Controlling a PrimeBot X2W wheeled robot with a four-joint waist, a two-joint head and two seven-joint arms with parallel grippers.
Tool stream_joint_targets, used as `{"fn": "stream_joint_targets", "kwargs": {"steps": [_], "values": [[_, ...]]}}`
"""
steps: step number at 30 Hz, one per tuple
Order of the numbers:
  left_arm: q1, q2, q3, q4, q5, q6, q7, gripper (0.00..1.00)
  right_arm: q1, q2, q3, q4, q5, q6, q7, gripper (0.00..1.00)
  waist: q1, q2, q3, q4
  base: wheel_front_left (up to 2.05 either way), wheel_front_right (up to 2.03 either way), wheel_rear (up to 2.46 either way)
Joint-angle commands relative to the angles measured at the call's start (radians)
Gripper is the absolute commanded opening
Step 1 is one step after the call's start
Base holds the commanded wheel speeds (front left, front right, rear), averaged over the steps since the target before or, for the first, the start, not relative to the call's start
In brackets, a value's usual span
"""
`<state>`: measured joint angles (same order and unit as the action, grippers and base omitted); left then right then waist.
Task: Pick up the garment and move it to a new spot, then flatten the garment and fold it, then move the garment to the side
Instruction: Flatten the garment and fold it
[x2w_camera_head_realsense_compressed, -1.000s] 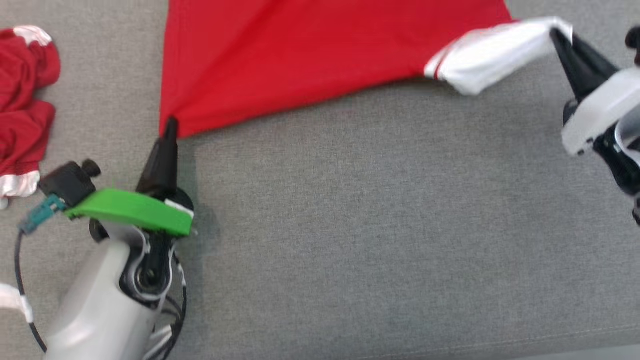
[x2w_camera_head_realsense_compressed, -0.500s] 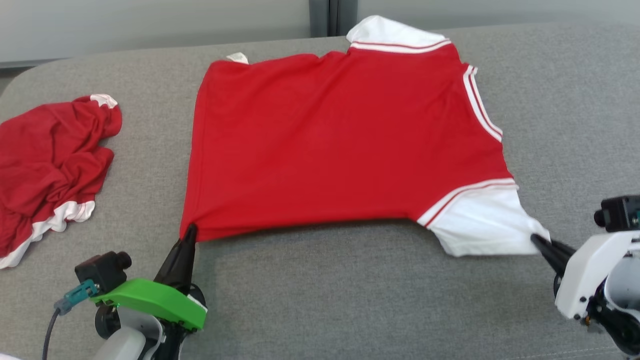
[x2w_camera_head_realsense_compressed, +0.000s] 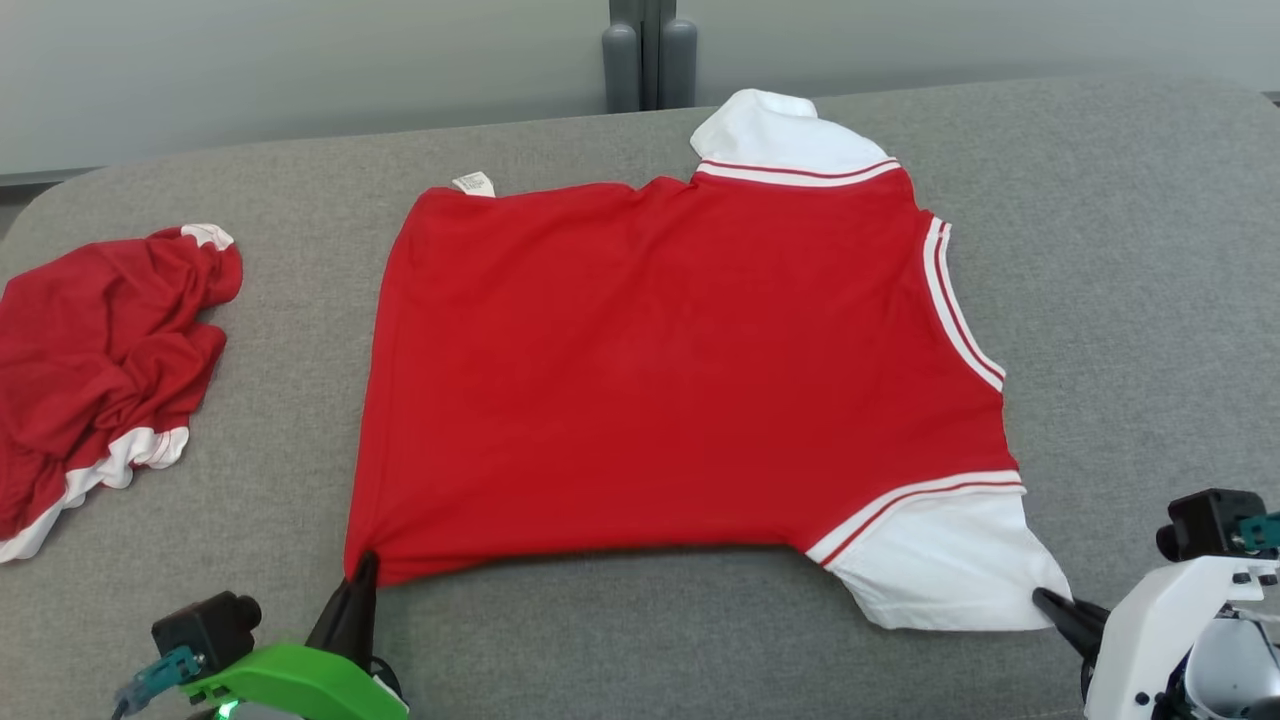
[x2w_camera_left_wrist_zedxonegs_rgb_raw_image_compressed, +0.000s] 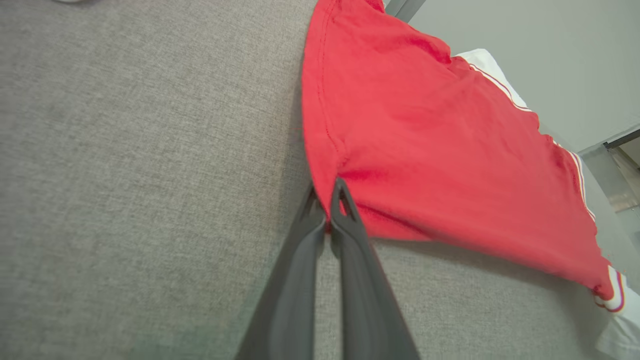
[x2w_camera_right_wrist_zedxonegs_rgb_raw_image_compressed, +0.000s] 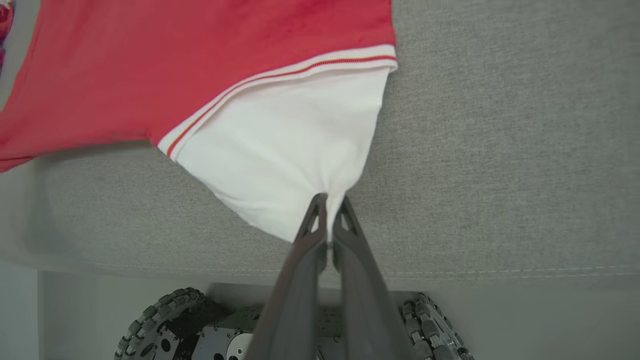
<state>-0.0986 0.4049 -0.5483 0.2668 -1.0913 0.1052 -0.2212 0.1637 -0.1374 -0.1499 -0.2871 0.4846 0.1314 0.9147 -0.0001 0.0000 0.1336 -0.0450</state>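
The garment (x2w_camera_head_realsense_compressed: 660, 370) is a red shirt with white sleeves and striped trim, spread nearly flat on the grey cushion. My left gripper (x2w_camera_head_realsense_compressed: 365, 565) is shut on its near left hem corner; in the left wrist view the gripper (x2w_camera_left_wrist_zedxonegs_rgb_raw_image_compressed: 327, 192) pinches the red cloth (x2w_camera_left_wrist_zedxonegs_rgb_raw_image_compressed: 425, 145) at the hem. My right gripper (x2w_camera_head_realsense_compressed: 1045, 600) is shut on the tip of the near white sleeve (x2w_camera_head_realsense_compressed: 940, 570). In the right wrist view the gripper (x2w_camera_right_wrist_zedxonegs_rgb_raw_image_compressed: 327, 200) clamps the point of the white sleeve (x2w_camera_right_wrist_zedxonegs_rgb_raw_image_compressed: 285, 145), which is drawn taut toward the fingers.
A second red garment (x2w_camera_head_realsense_compressed: 90, 370) with white trim lies crumpled at the left of the cushion (x2w_camera_head_realsense_compressed: 1120, 280). A wall with a grey post (x2w_camera_head_realsense_compressed: 648, 60) stands behind. The cushion's front edge (x2w_camera_right_wrist_zedxonegs_rgb_raw_image_compressed: 450, 272) is close below the sleeve, with the robot's wheels (x2w_camera_right_wrist_zedxonegs_rgb_raw_image_compressed: 165, 320) under it.
The head camera has tilted up, so the whole shirt and the far wall are in view. Both grippers keep their holds and the shirt lies flatter, drawn toward the near edge.
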Motion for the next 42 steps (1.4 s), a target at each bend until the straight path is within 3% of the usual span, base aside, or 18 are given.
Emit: {"fn": "stream_joint_targets", "kwargs": {"steps": [1, 10, 19, 29, 42], "values": [[0.033, 0.018, 0.01, -0.013, -0.008, 0.018, 0.002, 0.0, 0.007, 0.007, -0.014, -0.018, -0.012, -0.001, -0.009, 0.0, 0.0001, 0.0, -0.001, -0.001, 0.0, 0.0, 0.0], [0.097, 0.057, -0.019, -0.135, 0.021, 0.079, 0.033, 0.0, 0.046, 0.044, -0.067, -0.078, -0.042, -0.001, 0.046, 0.0, 0.0001, 0.0, 0.002, 0.022, 0.0, 0.0, 0.0], [-0.021, 0.06, -0.036, -0.199, 0.043, 0.1, 0.102, 0.0, -0.084, -0.012, -0.039, -0.071, -0.05, -0.001, -0.07, 0.0, 0.0001, 0.0, 0.02, 0.036, 0.0, 0.0, 0.0], [-0.213, 0.012, -0.047, -0.099, 0.036, 0.12, 0.212, 0.0, -0.302, -0.118, 0.061, 0.095, -0.027, -0.001, -0.213, 0.0, 0.0001, 0.0, 0.054, 0.039, 0.0, 0.0, 0.0], [-0.38, -0.053, -0.056, 0.081, 0.061, 0.117, 0.231, 0.0, -0.501, -0.211, 0.199, 0.277, -0.061, -0.001, -0.458, 0.0, 0.0001, 0.0, 0.128, 0.049, 0.0, 0.0, 0.0]]}}
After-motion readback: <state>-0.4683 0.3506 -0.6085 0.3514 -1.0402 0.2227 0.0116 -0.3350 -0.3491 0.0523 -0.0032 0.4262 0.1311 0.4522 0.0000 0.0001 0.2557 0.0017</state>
